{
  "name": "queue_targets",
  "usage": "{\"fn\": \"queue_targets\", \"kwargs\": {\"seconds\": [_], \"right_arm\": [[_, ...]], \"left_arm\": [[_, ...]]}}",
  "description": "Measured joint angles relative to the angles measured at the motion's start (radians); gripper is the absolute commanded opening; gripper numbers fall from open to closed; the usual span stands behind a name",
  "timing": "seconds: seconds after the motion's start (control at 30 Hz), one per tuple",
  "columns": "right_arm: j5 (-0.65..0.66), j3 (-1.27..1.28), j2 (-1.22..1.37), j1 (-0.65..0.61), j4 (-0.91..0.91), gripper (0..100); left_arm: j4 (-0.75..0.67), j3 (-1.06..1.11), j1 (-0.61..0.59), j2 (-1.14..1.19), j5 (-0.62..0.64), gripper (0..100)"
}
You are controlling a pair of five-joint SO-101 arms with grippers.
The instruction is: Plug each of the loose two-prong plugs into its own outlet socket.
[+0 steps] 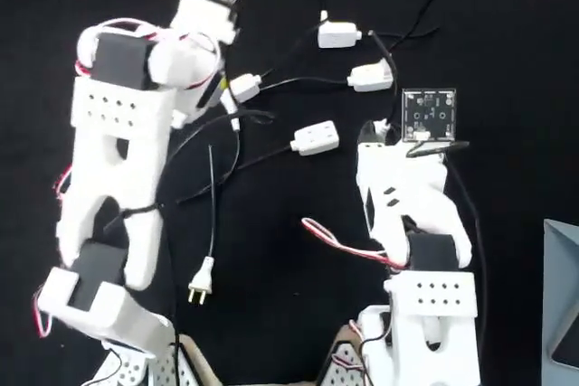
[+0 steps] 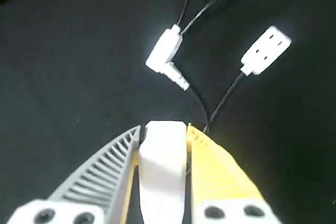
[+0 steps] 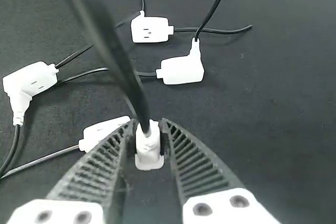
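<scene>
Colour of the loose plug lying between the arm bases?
White plug, black cord; high view.

White arms, black motors, ribbed left hand

1. The left arm stretches far forward, with the left gripper clamped on a white connector.
2. The right arm reaches less far, with the right gripper pinching a white plug.

black cloth-covered table
</scene>
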Motion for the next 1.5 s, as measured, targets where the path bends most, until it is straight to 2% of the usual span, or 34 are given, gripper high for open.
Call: {"fn": "queue_targets", "kwargs": {"seconds": [0.17, 0.33, 0.63, 0.77, 0.9, 1.07, 1.27, 1.5], "right_arm": [[0.0, 0.0, 0.0, 0.0, 0.0, 1.2], [0.0, 0.0, 0.0, 0.0, 0.0, 1.2], [0.0, 0.0, 0.0, 0.0, 0.0, 1.2], [0.0, 0.0, 0.0, -0.002, 0.0, 1.2], [0.0, 0.0, 0.0, -0.002, 0.0, 1.2], [0.0, 0.0, 0.0, -0.006, 0.0, 1.2], [0.0, 0.0, 0.0, -0.026, 0.0, 1.2], [0.0, 0.0, 0.0, -0.029, 0.0, 1.2]], "left_arm": [[0.0, 0.213, -0.008, -0.048, -0.091, 3], [-0.049, 0.471, 0.008, -0.107, -0.1, 3], [-0.477, 1.085, 0.147, -0.296, -0.023, 3], [-0.669, 1.266, 0.163, -0.298, 0.029, 3], [-0.779, 1.333, 0.186, -0.238, 0.052, 10], [-0.763, 1.332, 0.186, -0.261, 0.1, 17], [-0.73, 1.33, 0.149, -0.43, 0.137, 18], [-0.735, 1.418, 0.046, -0.595, 0.137, 17]]}}
